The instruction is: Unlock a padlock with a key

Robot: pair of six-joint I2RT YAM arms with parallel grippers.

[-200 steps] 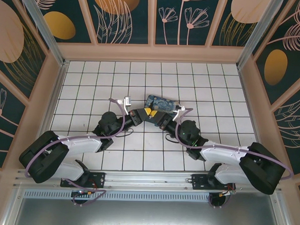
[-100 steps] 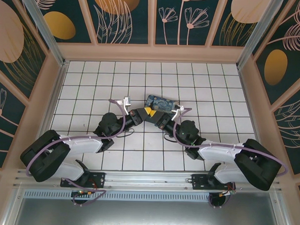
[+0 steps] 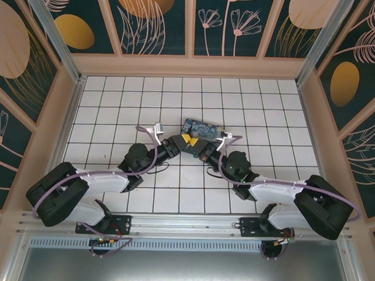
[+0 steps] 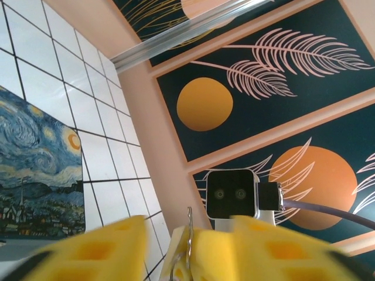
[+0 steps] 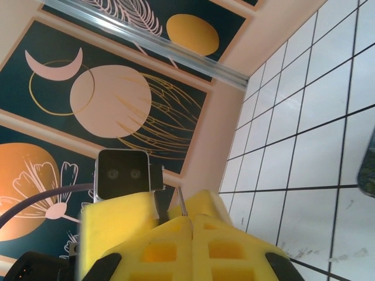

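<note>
Over the middle of the tiled floor my two grippers meet tip to tip. My right gripper [image 3: 193, 145] [image 5: 192, 219] is shut on the key [image 5: 182, 205], whose thin metal blade pokes up from between its yellow pads. In the left wrist view the key [image 4: 189, 231] stands edge-on with a wire ring at its base. My left gripper [image 3: 179, 142] [image 4: 187, 237] is open around it; one of its fingers [image 4: 94, 252] stands well apart from the blade. The padlock is hidden.
A dark blue painted box [image 3: 200, 128] [image 4: 35, 175] lies flat on the tiles just behind the grippers. Patterned walls enclose the floor on three sides, with only the front open.
My left gripper has opened and let go of the key, while my right gripper's jaws have closed on it. Both arms stay where they were.
</note>
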